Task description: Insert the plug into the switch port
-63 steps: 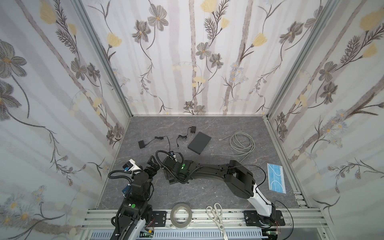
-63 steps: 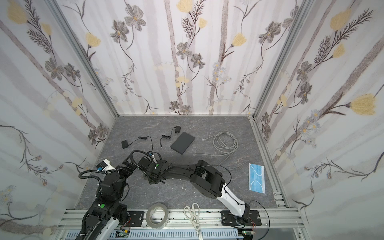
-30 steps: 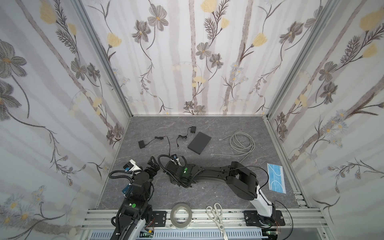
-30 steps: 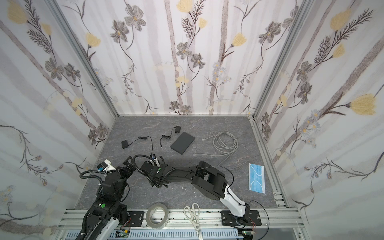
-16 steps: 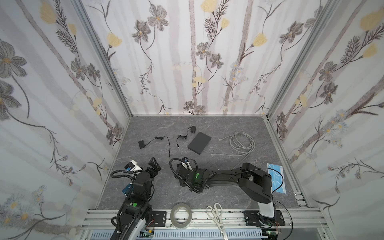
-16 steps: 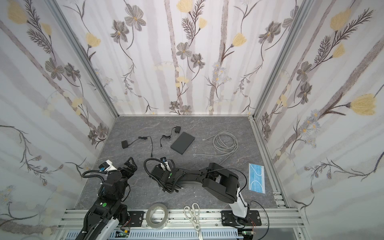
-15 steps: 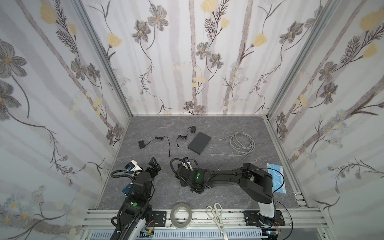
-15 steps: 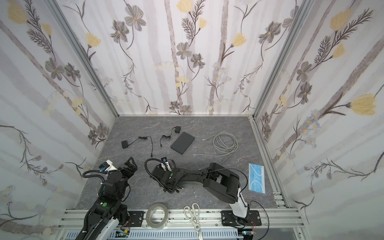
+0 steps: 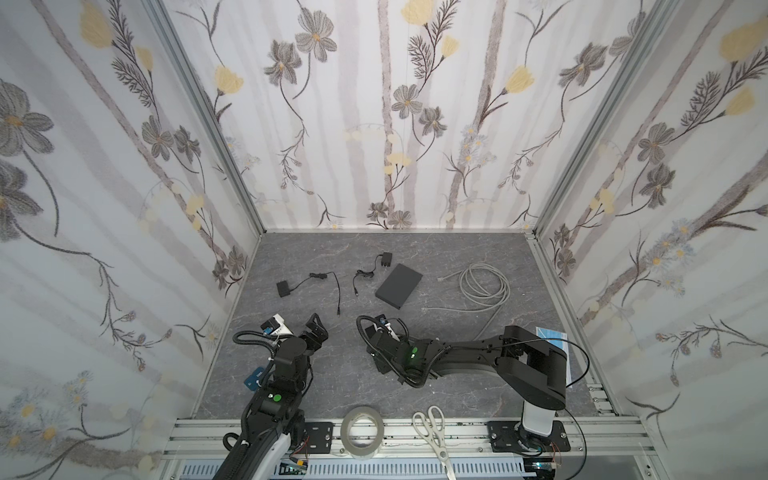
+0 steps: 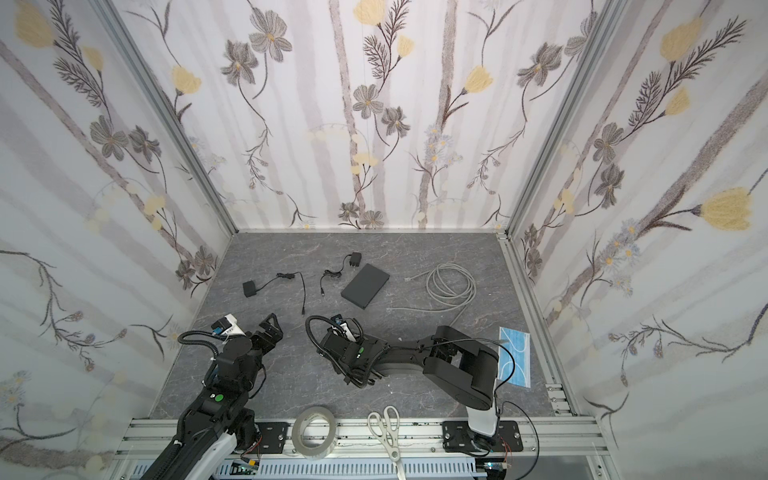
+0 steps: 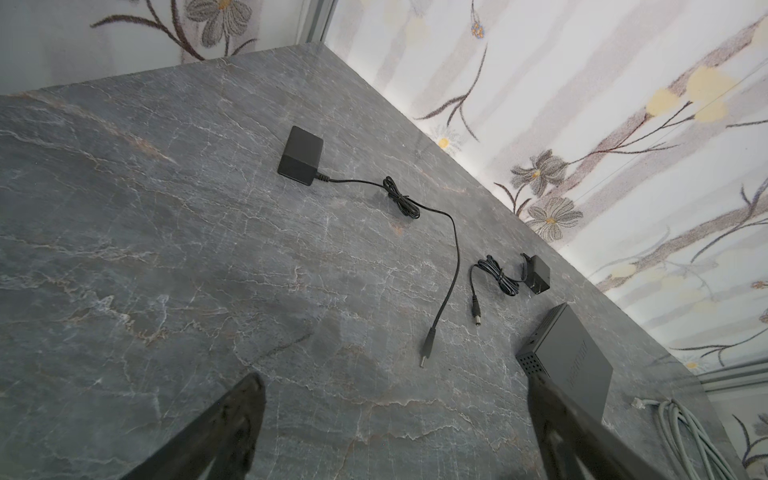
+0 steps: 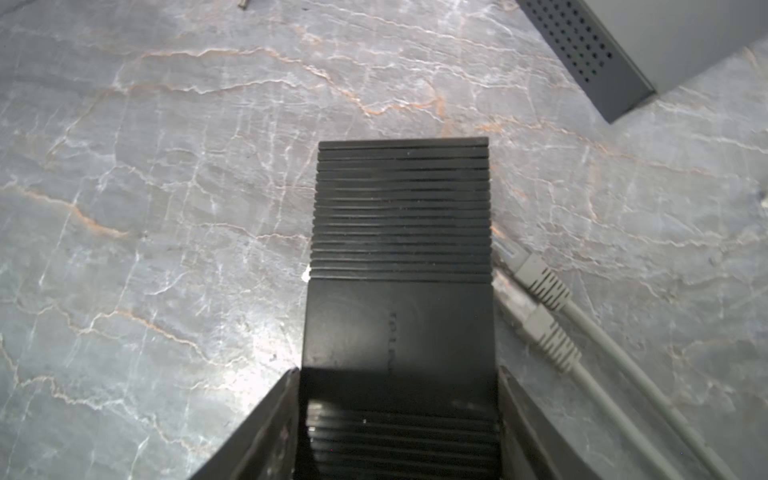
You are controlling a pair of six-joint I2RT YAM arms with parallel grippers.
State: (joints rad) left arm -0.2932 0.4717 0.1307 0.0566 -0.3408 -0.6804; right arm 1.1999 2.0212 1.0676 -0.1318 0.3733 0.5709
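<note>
The left arm and right arm are black with white base links and green lights. Ribbed black cables loop beside white-and-blue wrist cameras; the left gripper has tapered black fingers.

Robot lab test cell, not a home. Flower wallpaper panels are flat sheets between aluminium posts, boxing in a stone-look tabletop. My arm bases sit on plates on a slotted front rail. Tape roll and scissors lie on that rail.
</note>
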